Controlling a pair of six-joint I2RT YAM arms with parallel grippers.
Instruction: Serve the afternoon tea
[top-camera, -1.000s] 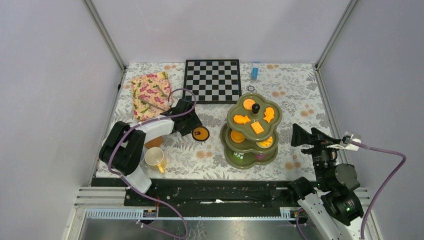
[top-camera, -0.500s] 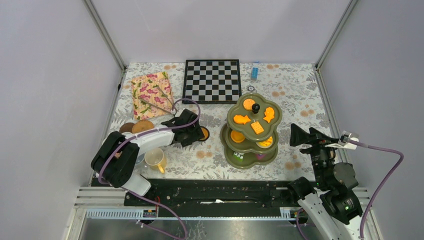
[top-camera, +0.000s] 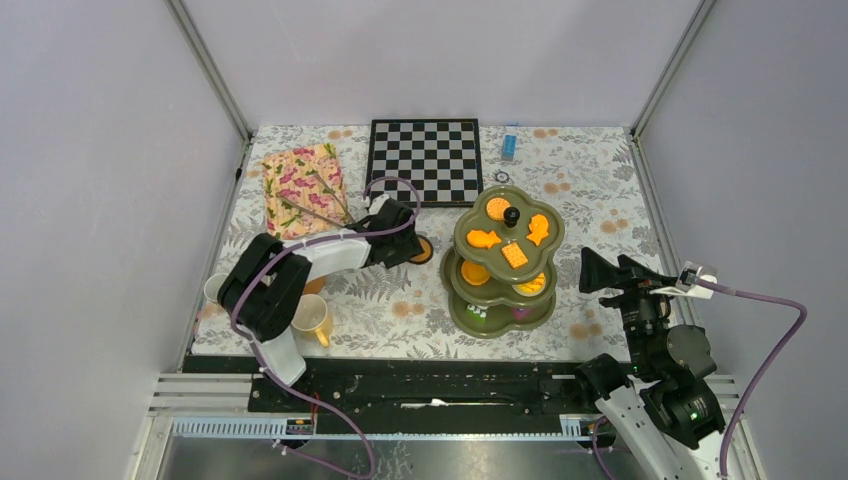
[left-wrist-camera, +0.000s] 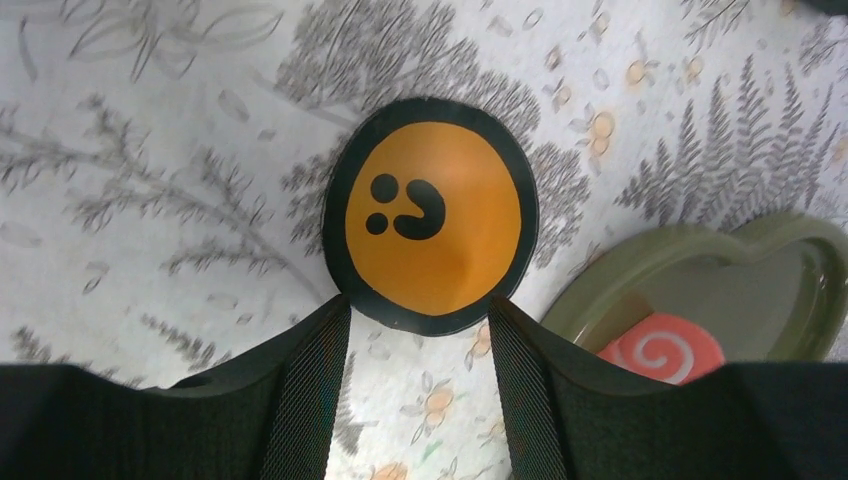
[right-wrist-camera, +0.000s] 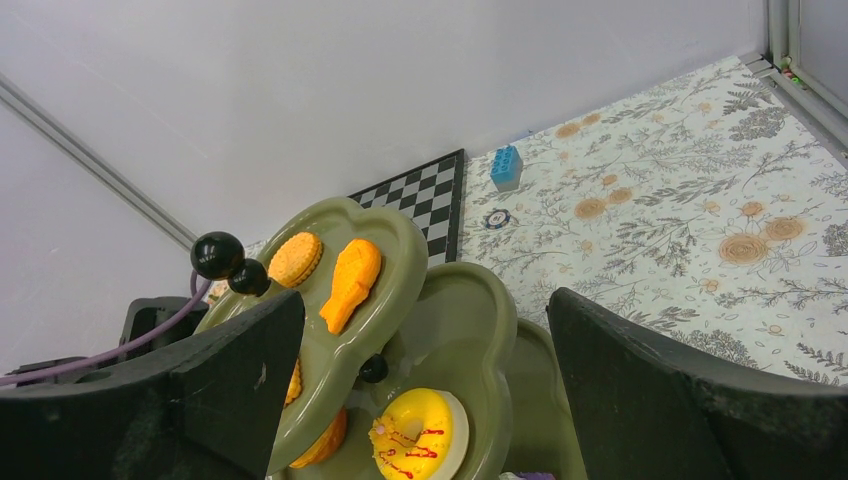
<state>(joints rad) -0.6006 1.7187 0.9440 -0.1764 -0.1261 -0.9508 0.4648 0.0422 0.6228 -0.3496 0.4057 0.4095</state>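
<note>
Left claw (left-wrist-camera: 417, 302) straddles the orange coaster (left-wrist-camera: 432, 215) edge, just beside the olive-green stand (left-wrist-camera: 690, 250); grip cannot be confirmed. Right claw (right-wrist-camera: 425, 300), near the stand: released.

Black-and-white arms (top-camera: 320, 258), purple cables (top-camera: 762, 297), ribbed black fingers (left-wrist-camera: 305, 390) on the left hand (left-wrist-camera: 418, 325).

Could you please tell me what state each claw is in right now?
Left claw: astride the near edge of the orange disc; whether it grips cannot be told.
Right claw: open, holding nothing.
</note>
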